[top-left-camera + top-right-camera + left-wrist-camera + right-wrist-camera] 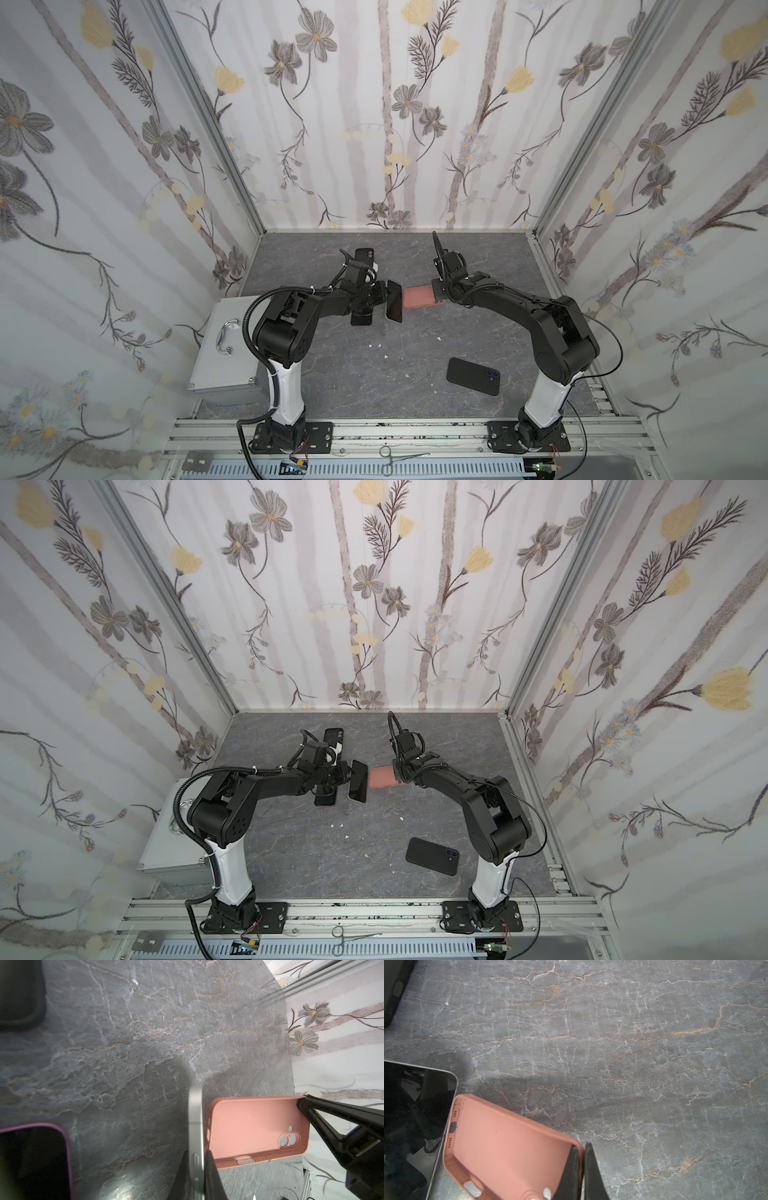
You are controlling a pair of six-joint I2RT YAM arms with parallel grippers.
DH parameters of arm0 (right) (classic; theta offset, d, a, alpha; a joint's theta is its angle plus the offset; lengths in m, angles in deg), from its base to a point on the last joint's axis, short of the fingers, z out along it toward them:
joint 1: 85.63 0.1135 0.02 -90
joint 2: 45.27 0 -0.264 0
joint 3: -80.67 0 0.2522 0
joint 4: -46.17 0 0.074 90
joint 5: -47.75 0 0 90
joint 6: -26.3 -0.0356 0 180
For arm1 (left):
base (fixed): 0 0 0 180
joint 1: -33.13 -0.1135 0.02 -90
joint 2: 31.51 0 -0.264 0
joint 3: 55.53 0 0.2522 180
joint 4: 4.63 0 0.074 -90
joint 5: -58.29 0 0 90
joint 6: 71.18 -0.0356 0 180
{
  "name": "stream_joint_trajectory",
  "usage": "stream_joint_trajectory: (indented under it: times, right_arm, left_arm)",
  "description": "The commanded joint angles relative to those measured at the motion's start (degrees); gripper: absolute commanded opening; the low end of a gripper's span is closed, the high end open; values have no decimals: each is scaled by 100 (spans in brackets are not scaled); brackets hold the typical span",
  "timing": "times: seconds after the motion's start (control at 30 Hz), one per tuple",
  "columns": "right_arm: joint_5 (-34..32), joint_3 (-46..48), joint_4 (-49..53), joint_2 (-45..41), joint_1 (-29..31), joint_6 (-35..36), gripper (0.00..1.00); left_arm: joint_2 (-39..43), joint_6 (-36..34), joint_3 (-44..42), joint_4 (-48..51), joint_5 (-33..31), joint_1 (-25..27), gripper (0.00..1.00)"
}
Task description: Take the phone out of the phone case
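Note:
The phone (pixel 394 306) (pixel 358 786) has a dark screen and a silver rim and hangs on edge above the table. My left gripper (pixel 384 297) (pixel 196 1167) is shut on the phone's silver side (pixel 195 1126). The pink phone case (pixel 419 302) (pixel 384 778) is empty, its hollow inside and camera hole facing the left wrist view (pixel 255 1126). My right gripper (pixel 436 293) (pixel 581 1147) is shut on one wall of the case (pixel 508 1147). A small gap separates phone and case. The phone's screen (pixel 415 1126) shows beside the case in the right wrist view.
On the grey marble table (pixel 332 374), a black cased phone (pixel 473 376) lies at front right. Another dark phone (pixel 365 255) lies at the back, and a purple-rimmed one (pixel 31 1157) under my left gripper. A metal box (pixel 226 349) stands left. Forceps (pixel 399 457) rest on the front rail.

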Motion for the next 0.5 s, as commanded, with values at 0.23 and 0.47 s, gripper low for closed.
stream_joint_trajectory:
  times: [0.23, 0.47]
  right_arm:
    - [-8, -157, -37, 177, -5, -2, 0]
    - [-56, -170, -3, 164, -12, 28, 0]
  left_arm:
    - [-56, -251, -66, 388, -407, -3, 33]
    - [28, -244, -51, 390, -438, 0, 38]
